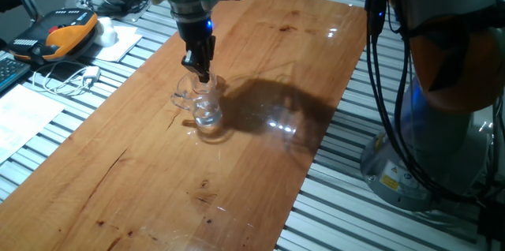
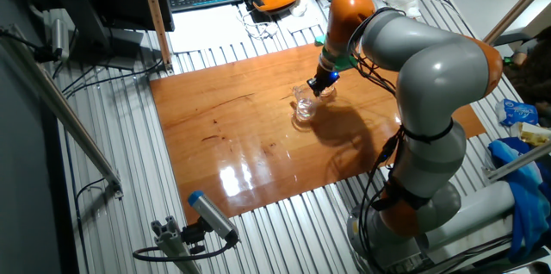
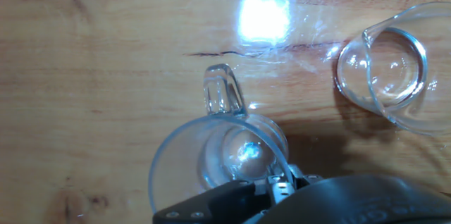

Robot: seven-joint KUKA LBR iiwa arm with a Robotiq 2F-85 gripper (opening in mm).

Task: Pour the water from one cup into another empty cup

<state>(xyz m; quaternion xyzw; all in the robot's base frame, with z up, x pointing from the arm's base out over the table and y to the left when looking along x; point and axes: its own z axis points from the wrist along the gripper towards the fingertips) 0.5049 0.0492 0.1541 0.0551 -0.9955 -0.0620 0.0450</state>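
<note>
The black two-finger gripper point(image 1: 202, 73) reaches straight down onto the rim of the clear glass mug with a side loop handle point(image 1: 196, 95), one finger point(image 3: 232, 196) showing in the hand view over the mug's edge; the jaws are pinched on the glass wall. The mug hangs upright just off the worktop, mouth up, its long axis vertical, and its handle point(image 3: 223, 91) points away from the finger in the hand view, toward the left long edge of the worktop in one fixed view. A glint at its bottom is all that shows of the water point(image 3: 246, 152).

Just beside it stands the small, short clear glass tumbler without a handle point(image 3: 385, 70), also upright (in one fixed view it sits farther from the camera than the mug).

Both glasses are around the middle of the glossy reddish-brown wooden worktop point(image 1: 158, 188), well apart from all its edges, with bare wood on every side. The board lies on a ribbed aluminium table point(image 1: 379, 219). Beyond its left edge lie an orange handheld pendant point(image 1: 67, 30) and white papers point(image 1: 20, 121).
</note>
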